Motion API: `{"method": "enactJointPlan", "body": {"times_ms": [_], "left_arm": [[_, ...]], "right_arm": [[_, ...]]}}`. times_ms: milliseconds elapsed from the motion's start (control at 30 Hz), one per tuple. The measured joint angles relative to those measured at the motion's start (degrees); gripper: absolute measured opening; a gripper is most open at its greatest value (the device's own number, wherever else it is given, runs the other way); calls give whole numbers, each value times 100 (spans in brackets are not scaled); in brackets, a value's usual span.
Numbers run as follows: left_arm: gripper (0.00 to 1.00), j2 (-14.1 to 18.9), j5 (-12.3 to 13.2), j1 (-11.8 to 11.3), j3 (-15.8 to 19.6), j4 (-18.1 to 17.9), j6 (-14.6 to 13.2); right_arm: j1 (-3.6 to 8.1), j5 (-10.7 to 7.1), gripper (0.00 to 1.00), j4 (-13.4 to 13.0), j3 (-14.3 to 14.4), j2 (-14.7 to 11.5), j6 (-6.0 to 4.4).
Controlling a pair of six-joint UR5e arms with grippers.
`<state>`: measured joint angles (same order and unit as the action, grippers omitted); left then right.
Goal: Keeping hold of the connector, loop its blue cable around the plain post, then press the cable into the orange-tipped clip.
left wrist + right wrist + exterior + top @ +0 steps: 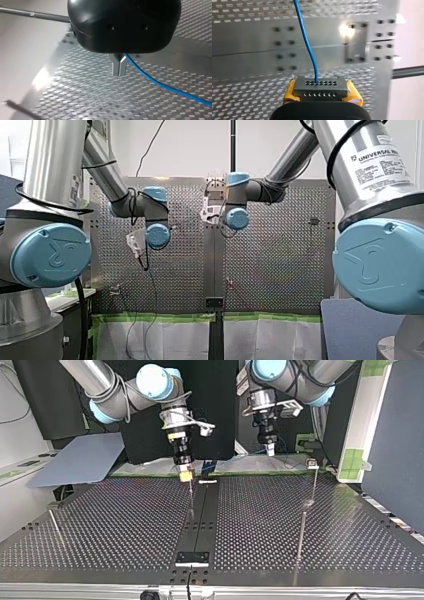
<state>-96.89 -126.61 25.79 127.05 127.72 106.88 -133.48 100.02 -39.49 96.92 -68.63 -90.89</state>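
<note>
Front view: the label (pixel 380 162) on my right arm reads "UNIVERSAL", the rest cut off. Top view: thin posts (pixel 301 530), hard to tell apart. Left wrist: left gripper (pixel 119 74) pinched together, blue cable (pixel 160 83) just beside it, grip unclear. Right wrist: right gripper (pixel 320 89) clamps the connector (pixel 319 85) in yellow pads, over the table's centre strip.
</note>
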Motion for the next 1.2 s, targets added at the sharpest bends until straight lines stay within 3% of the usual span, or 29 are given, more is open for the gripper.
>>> {"method": "enactJointPlan", "body": {"times_ms": [333,633,833,1033,1200], "left_arm": [[0,537,-416,-32,-536,536,97],[0,1021,-548,-153,-1022,1018,18],[0,1363,-553,-309,-1364,1360,-131],[0,1714,-508,-455,-1715,1711,-219],[0,1875,-306,-638,-1989,1989,-211]], "right_arm": [[117,-206,0,581,-299,-581,-1],[248,-365,0,1117,-518,-1019,-1],[356,-468,0,1464,-666,-1006,-16],[421,-549,0,1836,-930,-736,-23],[463,-632,0,2035,-1146,-544,-26]]}}
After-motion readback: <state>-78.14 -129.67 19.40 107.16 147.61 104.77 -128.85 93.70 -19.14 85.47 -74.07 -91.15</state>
